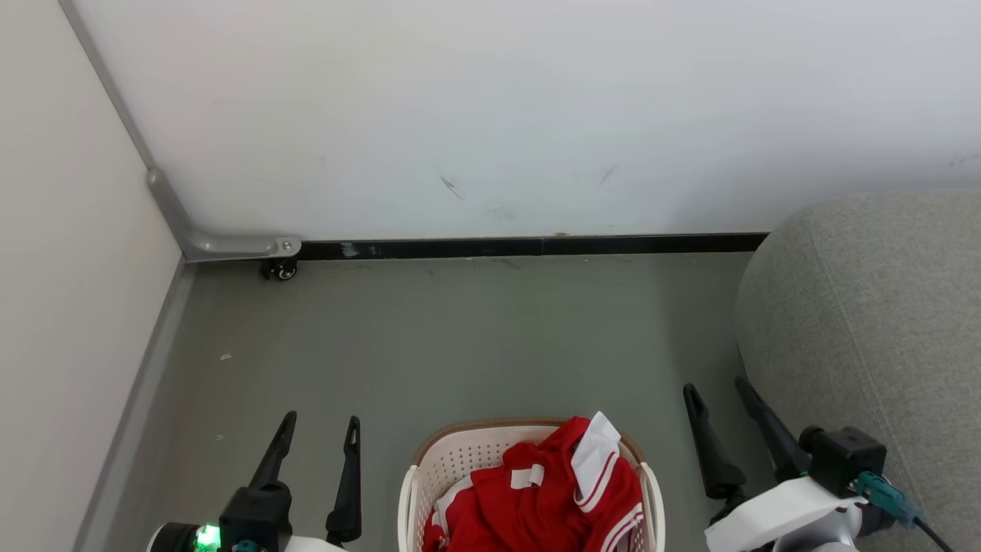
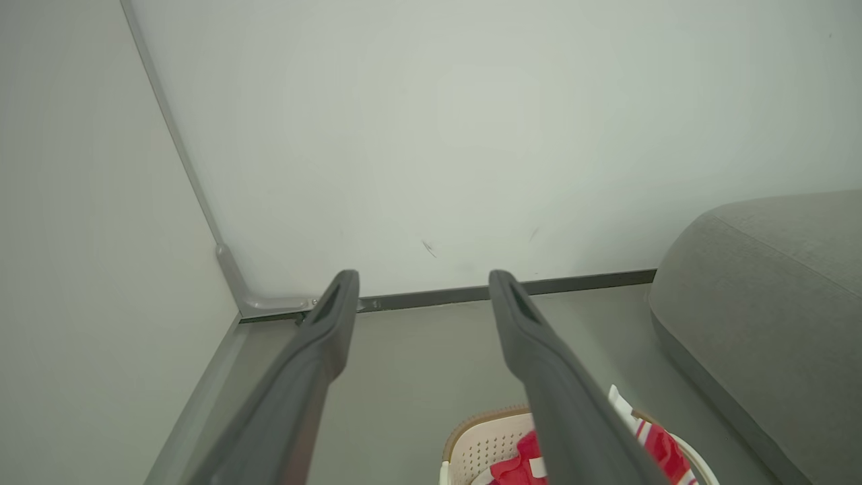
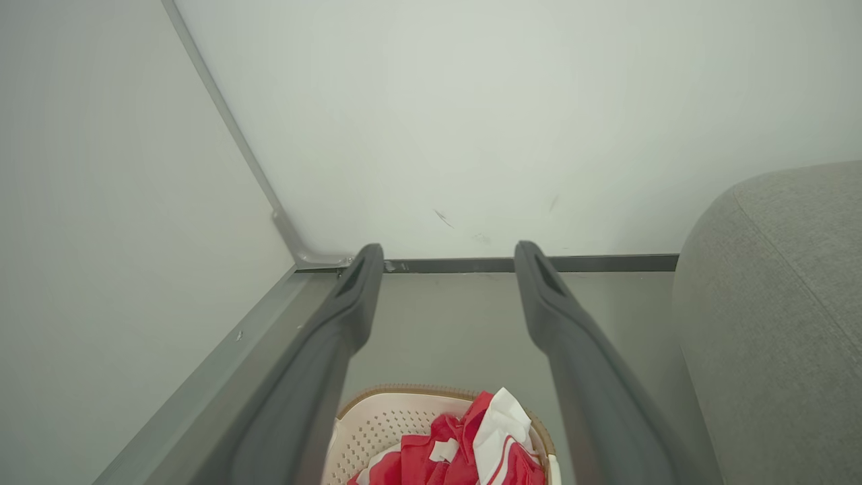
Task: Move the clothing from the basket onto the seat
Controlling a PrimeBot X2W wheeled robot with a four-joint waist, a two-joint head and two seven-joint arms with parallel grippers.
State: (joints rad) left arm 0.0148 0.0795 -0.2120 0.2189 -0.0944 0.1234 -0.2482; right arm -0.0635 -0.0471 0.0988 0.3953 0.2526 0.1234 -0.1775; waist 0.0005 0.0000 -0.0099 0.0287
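Red clothing with white striped trim and a white collar lies heaped in the cream perforated basket, which stands on the floor at the bottom centre of the head view. The clothing and the basket also show low in the right wrist view, and the clothing and basket low in the left wrist view. My left gripper hangs open to the basket's left, holding nothing. To the basket's right my right gripper is open and empty too. The grey seat bulks at the right, close beside the right gripper.
White walls meet in a corner at the left, with a grey metal bracket and a small caster at its foot. A dark skirting strip runs along the back wall. Grey floor lies between the basket and the wall.
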